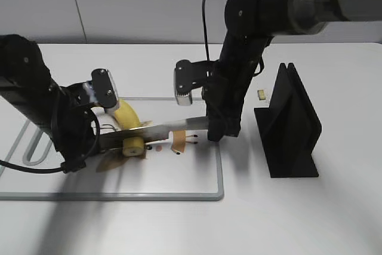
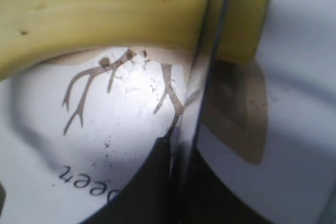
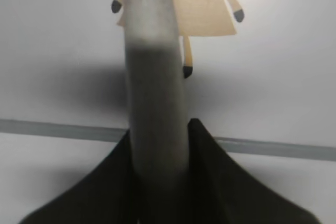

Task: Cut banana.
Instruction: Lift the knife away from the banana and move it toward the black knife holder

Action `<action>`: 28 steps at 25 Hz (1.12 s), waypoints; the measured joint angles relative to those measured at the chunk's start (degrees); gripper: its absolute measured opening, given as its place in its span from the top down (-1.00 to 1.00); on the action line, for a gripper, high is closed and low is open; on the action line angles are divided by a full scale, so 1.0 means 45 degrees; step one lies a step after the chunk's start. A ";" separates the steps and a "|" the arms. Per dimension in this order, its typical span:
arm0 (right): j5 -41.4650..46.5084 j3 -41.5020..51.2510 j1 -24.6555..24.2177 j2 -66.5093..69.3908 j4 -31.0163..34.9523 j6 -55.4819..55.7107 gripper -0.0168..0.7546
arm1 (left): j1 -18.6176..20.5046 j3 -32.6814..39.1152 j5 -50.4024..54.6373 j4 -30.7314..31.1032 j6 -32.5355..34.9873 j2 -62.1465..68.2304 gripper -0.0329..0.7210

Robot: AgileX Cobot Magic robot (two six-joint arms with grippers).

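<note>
The yellow banana (image 1: 126,116) lies on the white cutting board (image 1: 179,177), its cut end toward the front. In the left wrist view the banana (image 2: 105,3) curves across the top. The knife (image 1: 161,129) lies across it near that end, and a short stub (image 2: 244,19) shows beyond the blade (image 2: 207,51). My right gripper (image 1: 213,128) is shut on the grey knife handle (image 3: 152,51), which sits between its black fingers (image 3: 157,150). My left gripper (image 1: 100,143) is at the blade's tip. Its dark fingers (image 2: 178,182) are closed around the blade's end.
A tan deer print (image 1: 178,141) marks the board under the knife. A black knife stand (image 1: 289,129) stands to the right of the board, with a small pale object (image 1: 261,94) behind it. A light handle loop (image 1: 30,147) sticks out at the board's left.
</note>
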 joint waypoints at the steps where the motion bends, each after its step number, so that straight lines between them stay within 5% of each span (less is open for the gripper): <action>1: -0.0089 0.0046 0.0000 0.0189 0.0000 0.0000 0.45 | -0.0010 0.0016 -0.0130 0.0000 0.0000 0.0193 0.92; 28: -0.0114 0.0189 -0.0025 -0.0611 0.0137 -0.0009 0.44 | -0.0034 0.0124 0.0275 0.0031 -0.0030 -0.0912 0.92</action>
